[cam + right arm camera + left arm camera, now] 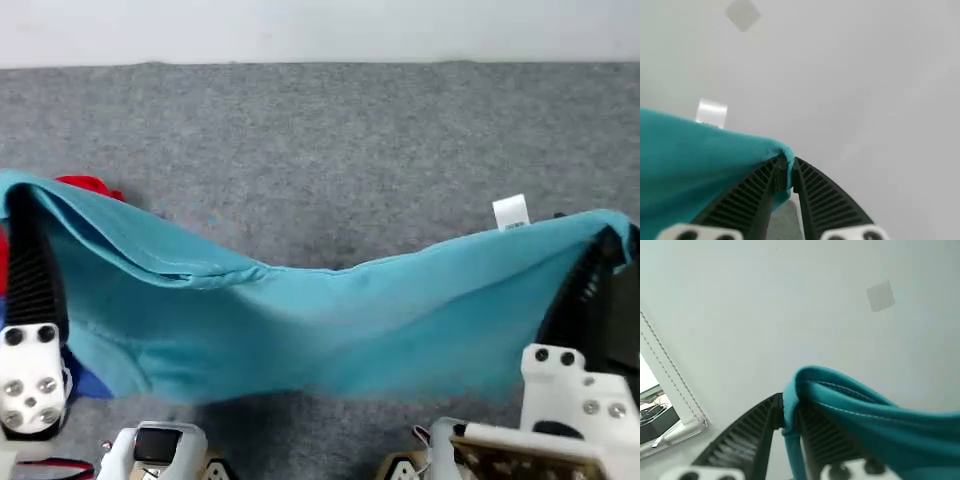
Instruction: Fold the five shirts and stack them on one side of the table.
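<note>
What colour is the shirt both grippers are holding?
Plain teal shirt; the high view shows it best.

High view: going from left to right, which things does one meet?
The left tool → red cloth → shirt, sagging in mid-span → white tag → right tool.

We see a grey, felt-like counter (330, 150) that runs back to a pale wall. A red cloth (88, 186) lies on it just beyond the left jaws, partly hidden. A blue cloth (85, 382) lies on the near side of those jaws.
</note>
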Controlling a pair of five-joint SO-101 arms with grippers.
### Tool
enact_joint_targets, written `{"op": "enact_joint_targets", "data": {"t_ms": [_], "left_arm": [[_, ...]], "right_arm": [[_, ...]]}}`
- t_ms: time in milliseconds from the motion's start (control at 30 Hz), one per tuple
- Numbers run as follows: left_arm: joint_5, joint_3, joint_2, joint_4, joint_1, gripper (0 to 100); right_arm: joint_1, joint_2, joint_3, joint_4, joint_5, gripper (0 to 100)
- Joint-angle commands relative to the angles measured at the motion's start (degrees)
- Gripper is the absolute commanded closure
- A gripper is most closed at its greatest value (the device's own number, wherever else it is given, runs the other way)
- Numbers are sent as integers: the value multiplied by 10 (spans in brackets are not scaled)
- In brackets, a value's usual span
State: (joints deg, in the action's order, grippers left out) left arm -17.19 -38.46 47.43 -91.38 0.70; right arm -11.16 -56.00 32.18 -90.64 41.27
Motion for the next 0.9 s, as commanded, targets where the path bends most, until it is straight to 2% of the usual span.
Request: {"op": "enact_joint_targets", "data": {"t_ms": [0,300,567,767,867], "left_arm": [[2,-14,-13,44,0,985],[-43,-15,-8,111,4,985],[-50,-33,-15,112,2,985],[-50,29,-43,113,-2,985],[-50,58,-76,113,-2,985]], "right_arm": [[-15,-5,8,7,3,987],[-32,-54,8,7,5,988],[-32,-62,-1,9,20,988],[-32,-63,-110,20,21,988],[-32,-62,-185,58,22,988]]}}
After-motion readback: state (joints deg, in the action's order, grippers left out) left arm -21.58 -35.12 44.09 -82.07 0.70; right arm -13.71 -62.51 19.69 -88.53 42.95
